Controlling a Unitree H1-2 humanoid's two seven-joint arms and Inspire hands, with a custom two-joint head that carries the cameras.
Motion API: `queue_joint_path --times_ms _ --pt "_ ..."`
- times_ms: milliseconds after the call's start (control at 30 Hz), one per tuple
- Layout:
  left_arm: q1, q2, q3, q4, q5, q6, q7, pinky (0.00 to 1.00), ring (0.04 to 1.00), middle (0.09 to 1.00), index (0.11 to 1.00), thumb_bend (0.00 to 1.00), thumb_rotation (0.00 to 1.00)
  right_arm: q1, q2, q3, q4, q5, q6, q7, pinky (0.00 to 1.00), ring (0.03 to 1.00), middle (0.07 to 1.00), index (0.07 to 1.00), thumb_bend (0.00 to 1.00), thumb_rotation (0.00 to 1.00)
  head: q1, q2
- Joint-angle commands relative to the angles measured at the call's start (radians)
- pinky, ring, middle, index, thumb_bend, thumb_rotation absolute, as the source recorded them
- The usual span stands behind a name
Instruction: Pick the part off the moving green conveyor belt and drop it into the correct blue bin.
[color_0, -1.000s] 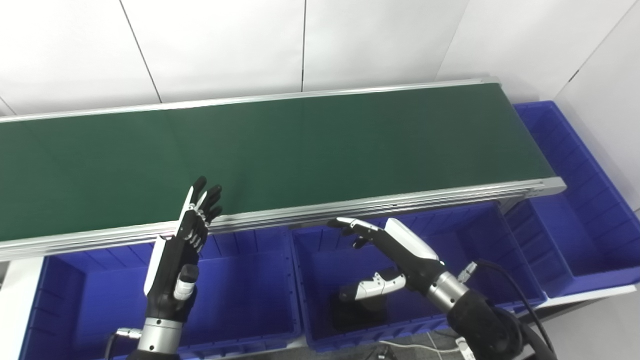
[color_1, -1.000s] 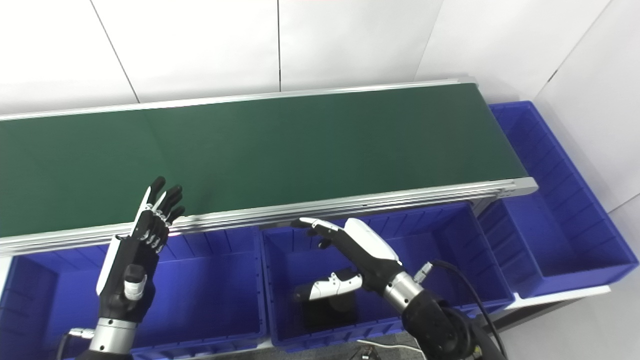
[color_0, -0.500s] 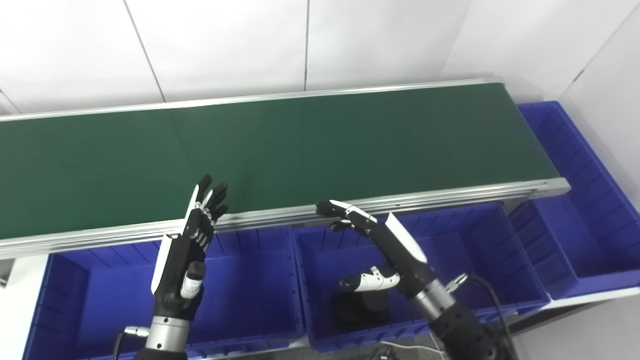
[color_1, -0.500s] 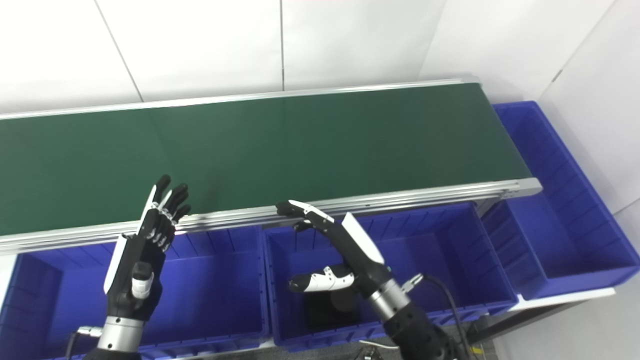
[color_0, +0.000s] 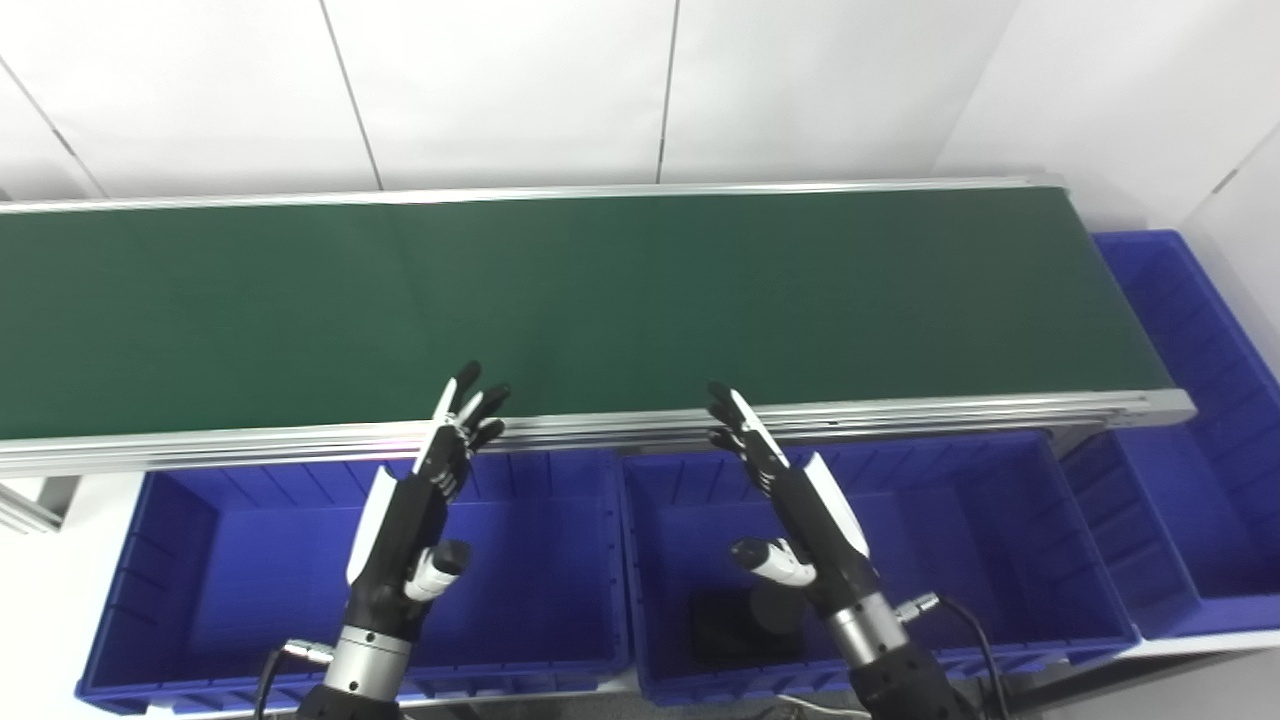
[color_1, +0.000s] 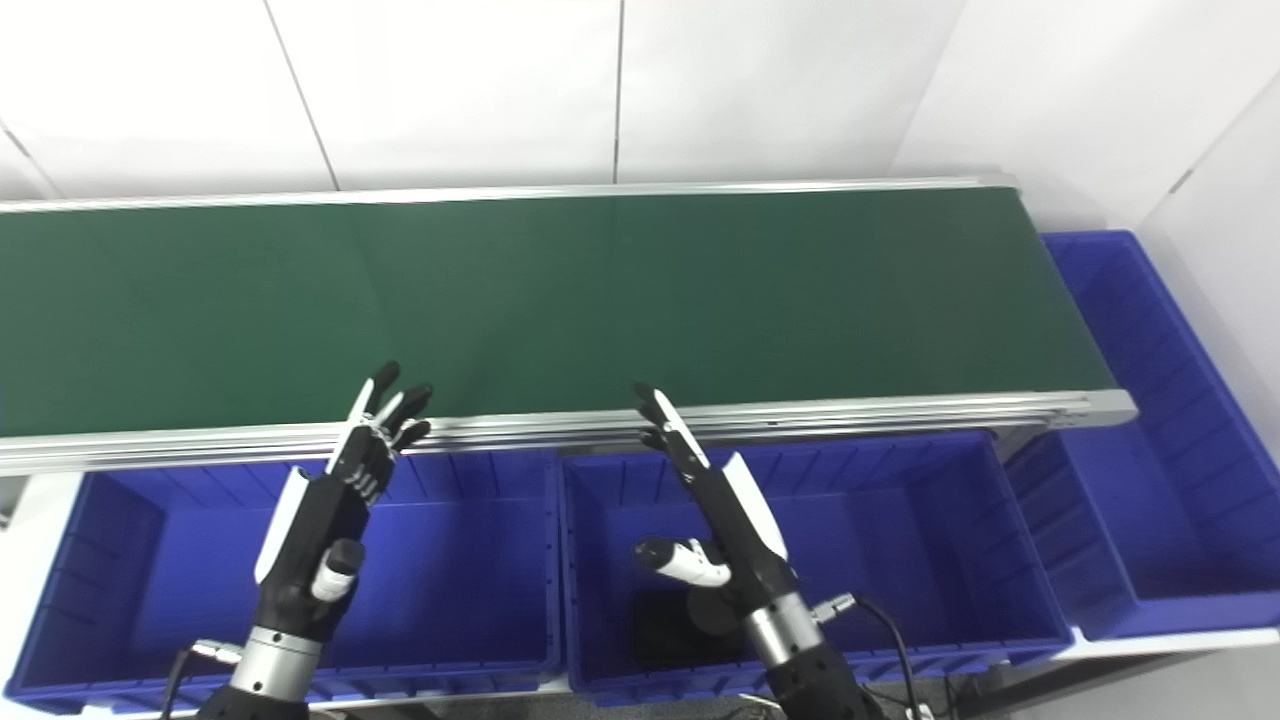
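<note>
Belt (color_0: 640, 290) of dark green runs the width of both views, framed in aluminium rails, its surface bare. Below its near rail sit two blue bins side by side, the left bin (color_0: 250, 620) and the middle bin (color_0: 1000, 520), with a third bin (color_0: 1190, 420) at the belt's right end.

Part (color_0: 735, 625), a dark flat block with a rounded dark piece against its right side, lies on the floor of the middle bin, toward the near wall. Its exact shape cannot be made out.

Right hand (color_0: 800, 500) is raised above the middle bin, fingers (color_0: 735, 420) straight and spread, tips over the belt's near rail, thumb (color_0: 765, 558) jutting left. It holds nothing. The part lies below and just nearer than the palm, apart from it.

Left hand (color_0: 415, 515) is raised above the left bin, fingers (color_0: 470, 395) extended and apart, tips at the edge of the belt, thumb on the right side of the palm. It too holds nothing and is well apart from the part.
</note>
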Motion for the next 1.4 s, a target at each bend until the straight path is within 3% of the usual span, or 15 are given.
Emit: queue_joint_path --times_ms 0,133,333,700,1067,1233,1367 --pt "-0.001 0.003 -0.014 -0.014 0.014 -0.043 0.025 0.87 0.944 0.928 1.0 0.95 0.97 -0.005 -0.004 0.005 0.002 0.022 -0.059 -0.011 0.89 0.963 0.992 0.989 1.0 0.92 0.008 -0.001" --pt "-0.004 0.016 -0.04 0.007 0.031 -0.042 0.059 0.86 0.937 0.924 0.996 0.93 0.96 -0.004 -0.015 0.013 0.024 0.029 -0.058 -0.012 0.9 0.968 0.996 0.989 1.0 0.95 0.025 -0.001" --pt "-0.014 0.034 -0.088 0.067 0.036 -0.043 0.106 0.92 0.952 0.942 0.991 0.99 0.95 -0.004 -0.021 0.029 0.059 0.051 -0.059 -0.002 0.92 0.965 0.986 0.982 1.0 0.99 0.049 -0.013" --pt "-0.037 0.073 -0.163 0.117 0.038 -0.042 0.191 0.93 0.961 0.952 0.988 1.0 0.96 -0.008 -0.024 0.049 0.091 0.054 -0.059 -0.022 0.92 0.958 0.976 0.977 1.0 0.99 0.058 -0.034" --pt "-0.038 0.091 -0.185 0.122 0.019 -0.043 0.216 0.92 0.959 0.95 0.991 0.99 0.95 -0.008 -0.022 0.051 0.084 0.054 -0.059 -0.034 0.9 0.943 0.973 0.979 1.0 0.99 0.037 -0.048" --pt "-0.041 0.104 -0.204 0.129 0.032 -0.043 0.243 0.92 0.956 0.951 0.997 0.97 0.97 -0.007 -0.023 0.05 0.095 0.049 -0.059 -0.06 0.91 0.937 0.968 0.976 1.0 0.99 0.039 -0.09" --pt "-0.038 0.107 -0.212 0.139 0.016 -0.043 0.25 0.92 0.954 0.95 0.996 0.98 0.96 -0.003 -0.027 0.053 0.098 0.045 -0.059 -0.071 0.91 0.941 0.97 0.98 1.0 1.0 0.042 -0.1"
